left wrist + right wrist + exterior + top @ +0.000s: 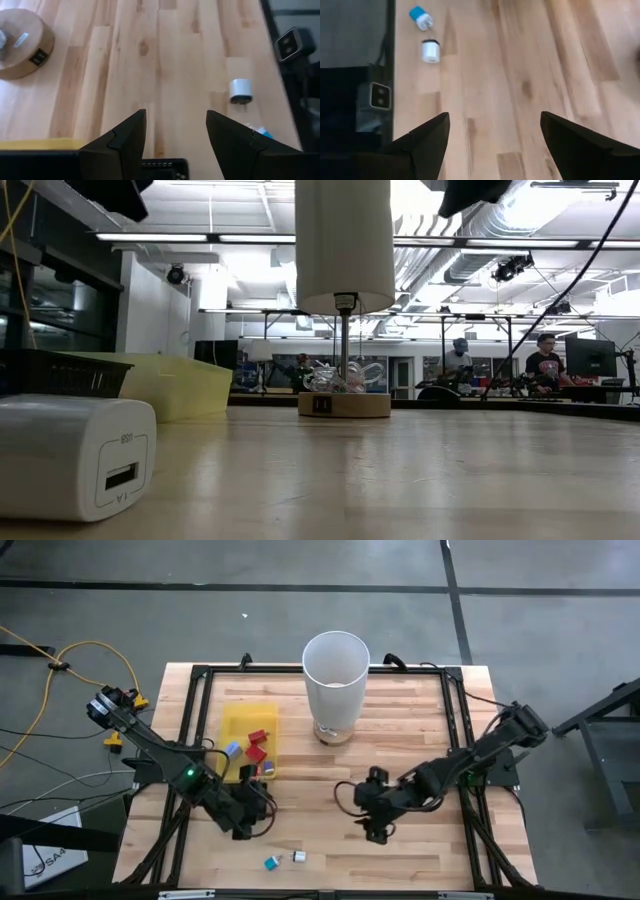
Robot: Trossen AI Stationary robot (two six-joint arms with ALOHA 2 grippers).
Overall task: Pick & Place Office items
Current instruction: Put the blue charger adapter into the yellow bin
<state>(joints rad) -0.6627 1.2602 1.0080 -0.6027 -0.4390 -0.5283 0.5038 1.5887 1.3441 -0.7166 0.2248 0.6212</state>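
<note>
Left hand (250,823), fingers spread, nothing held, hovering over desk (420,740) just below yellow tray's (240,720) near edge. In tray: red (257,739), blue (234,751) + other small office bits. Nearer front edge than tray, bare wood: teal piece (271,863) beside white charger block (298,857), close together. Far side from tray, centre: tall white lamp (336,680) on round wood base. Right hand (374,827), fingers also spread, empty, well right of tray.

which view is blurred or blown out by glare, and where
Low view: ceiling lights glare white behind the white lamp, and the white charger up close looks soft. Left wrist view: the charger and the table's front edge are blurred. High view: even light, soft shadows.
</note>
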